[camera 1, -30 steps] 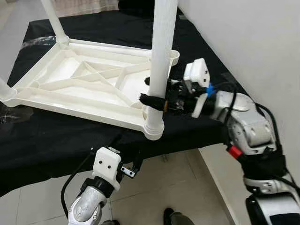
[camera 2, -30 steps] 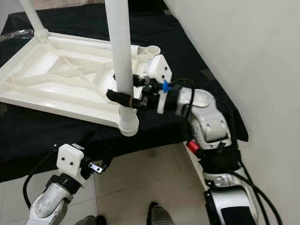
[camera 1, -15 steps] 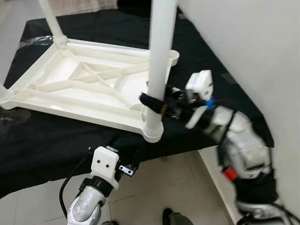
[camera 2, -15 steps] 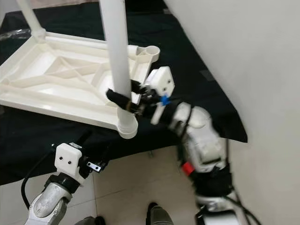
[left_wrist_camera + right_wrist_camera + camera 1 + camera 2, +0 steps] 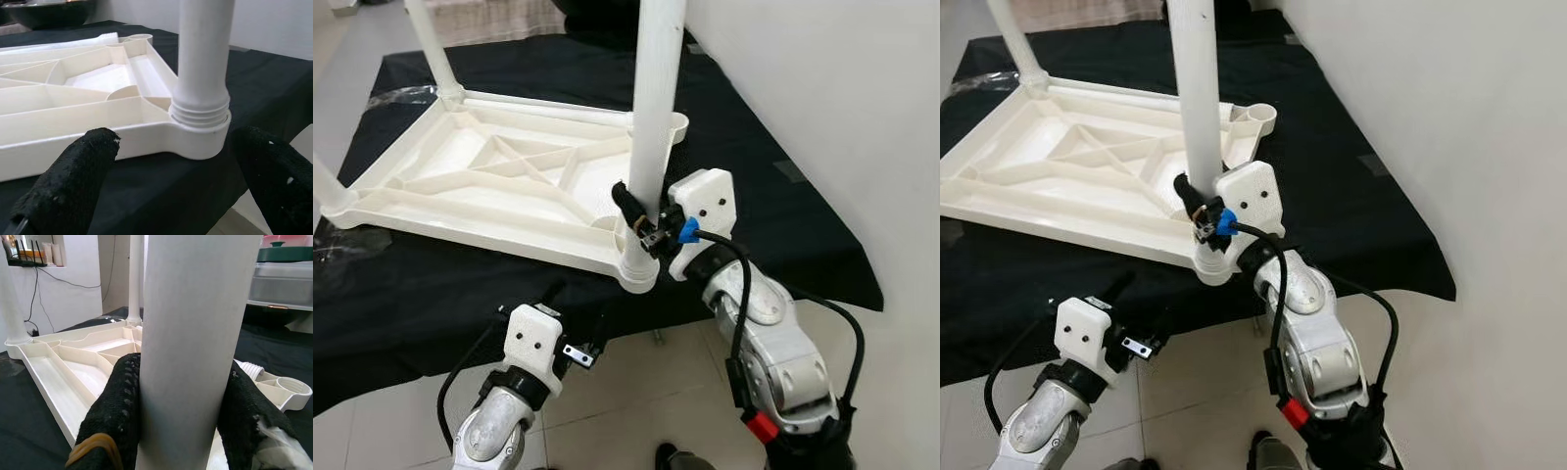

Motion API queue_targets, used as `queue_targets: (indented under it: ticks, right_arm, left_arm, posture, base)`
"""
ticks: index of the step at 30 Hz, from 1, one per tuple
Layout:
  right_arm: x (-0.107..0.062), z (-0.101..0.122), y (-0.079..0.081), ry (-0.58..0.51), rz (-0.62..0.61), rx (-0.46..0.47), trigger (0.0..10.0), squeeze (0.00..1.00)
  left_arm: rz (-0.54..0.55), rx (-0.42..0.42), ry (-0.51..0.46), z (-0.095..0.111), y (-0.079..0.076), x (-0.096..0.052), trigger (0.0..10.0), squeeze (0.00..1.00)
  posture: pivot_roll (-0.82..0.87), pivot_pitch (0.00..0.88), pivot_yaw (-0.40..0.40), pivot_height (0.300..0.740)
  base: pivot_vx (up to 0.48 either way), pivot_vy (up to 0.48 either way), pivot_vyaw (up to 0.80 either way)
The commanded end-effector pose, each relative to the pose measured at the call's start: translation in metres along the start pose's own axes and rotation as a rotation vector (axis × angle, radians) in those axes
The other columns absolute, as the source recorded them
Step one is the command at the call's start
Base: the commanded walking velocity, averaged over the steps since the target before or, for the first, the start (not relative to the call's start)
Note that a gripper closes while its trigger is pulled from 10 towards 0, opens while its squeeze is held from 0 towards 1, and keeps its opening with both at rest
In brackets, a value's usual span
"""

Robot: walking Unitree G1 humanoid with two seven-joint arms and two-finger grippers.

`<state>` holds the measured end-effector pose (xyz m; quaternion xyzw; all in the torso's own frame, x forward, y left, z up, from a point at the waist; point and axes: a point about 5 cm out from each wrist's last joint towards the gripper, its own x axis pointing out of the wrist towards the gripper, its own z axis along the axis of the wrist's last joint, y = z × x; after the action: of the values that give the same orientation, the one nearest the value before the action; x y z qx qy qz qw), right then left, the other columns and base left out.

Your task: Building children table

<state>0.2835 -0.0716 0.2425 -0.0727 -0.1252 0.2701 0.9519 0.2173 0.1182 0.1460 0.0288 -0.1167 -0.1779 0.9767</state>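
Black cloth [image 5: 773, 196] draped over a bench, hanging over the near edge. Plain white wall [image 5: 842, 88] close along the right side. Pale tiled floor [image 5: 636, 392] below, glossy, grout lines visible. Crumpled clear plastic wrap [image 5: 401, 95] lying on the cloth at the far left corner. In the right wrist view: white wall with dangling black cables [image 5: 73, 281], and stacked containers, one with a green lid [image 5: 286, 253].

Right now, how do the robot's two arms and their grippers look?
Both arms are silver metal with black cables. Each wrist carries a white plastic block. The right arm has a blue fitting by the right gripper and a red mark lower down. Both the left gripper and the right one have rough black fingers.
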Motion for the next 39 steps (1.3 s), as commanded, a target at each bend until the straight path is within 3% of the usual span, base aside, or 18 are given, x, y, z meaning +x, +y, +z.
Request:
queue_targets:
  ticks: [1,2,3,7,11,12,14,15,19,24,25,33,39]
  right_arm:
    - [-0.007,-0.05,-0.01,0.27,-0.069,0.008,10.0,0.0]
    - [-0.003,-0.044,-0.009,0.232,-0.045,0.019,10.0,0.02]
    - [0.002,-0.037,-0.01,0.185,-0.009,0.051,10.0,1.0]
    - [0.008,-0.024,-0.012,0.105,0.065,0.084,10.0,1.0]
    - [0.011,-0.005,-0.018,0.015,0.313,0.091,10.0,1.0]
    - [0.01,0.0,-0.022,0.006,0.393,0.066,10.0,0.65]
    - [0.01,0.002,-0.025,0.004,0.437,0.048,10.0,0.65]
    - [0.009,0.006,-0.029,0.003,0.494,0.038,10.0,0.0]
    - [0.007,0.014,-0.04,-0.012,0.65,0.016,10.0,0.0]
    - [0.013,0.023,-0.051,-0.034,0.679,0.013,10.0,0.0]
    - [0.015,0.025,-0.054,-0.042,0.685,0.018,0.4,0.0]
    - [0.011,0.024,-0.061,-0.029,0.766,0.042,0.0,0.0]
    - [0.002,0.007,-0.056,0.023,0.755,0.061,0.0,0.0]
  left_arm:
    - [0.0,-0.002,0.04,-0.007,0.0,-0.004,10.0,0.0]
    - [-0.001,-0.003,0.041,-0.008,-0.001,-0.004,10.0,0.0]
    - [-0.001,-0.004,0.044,-0.009,-0.001,-0.004,10.0,0.0]
    - [-0.003,-0.005,0.047,-0.01,0.0,-0.004,10.0,0.0]
    - [-0.006,-0.003,0.046,-0.01,-0.001,-0.003,10.0,0.0]
    - [-0.003,-0.001,0.045,-0.01,-0.001,-0.003,10.0,0.0]
    - [0.0,0.0,0.044,-0.009,-0.001,-0.003,10.0,0.0]
    - [0.001,0.001,0.043,-0.009,-0.001,-0.003,10.0,0.0]
    - [0.001,-0.001,0.04,-0.008,-0.001,-0.004,10.0,0.0]
    - [-0.003,-0.002,0.04,-0.007,-0.002,-0.005,10.0,0.0]
    - [-0.004,-0.003,0.04,-0.006,-0.003,-0.005,10.0,0.0]
    - [-0.003,-0.004,0.041,-0.005,-0.003,-0.006,10.0,0.0]
    - [-0.007,-0.009,0.05,-0.007,-0.004,-0.009,10.0,0.0]
  posture:
    - [-0.05,0.253,-0.02,0.74]
    - [-0.04,0.232,-0.017,0.74]
    - [-0.04,0.217,-0.013,0.74]
    - [-0.03,0.22,-0.01,0.74]
    - [-0.01,0.221,-0.014,0.74]
    - [-0.01,0.223,-0.016,0.74]
    - [-0.01,0.223,-0.016,0.74]
    - [-0.02,0.225,-0.018,0.74]
    - [-0.01,0.235,-0.017,0.74]
    - [-0.01,0.242,-0.017,0.74]
    - [0.0,0.247,-0.018,0.74]
    - [0.0,0.256,-0.019,0.74]
    - [-0.01,0.234,-0.024,0.74]
  base:
    - [0.0,0.0,0.0]
    - [0.0,0.0,0.0]
    - [0.0,0.0,0.0]
    - [0.0,0.0,0.0]
    - [0.0,0.0,0.0]
    - [0.0,0.0,0.0]
    - [0.0,0.0,0.0]
    - [0.0,0.0,0.0]
    - [0.0,0.0,0.0]
    - [0.0,0.0,0.0]
    - [0.0,0.0,0.0]
    - [0.0,0.0,0.0]
    - [0.0,0.0,0.0]
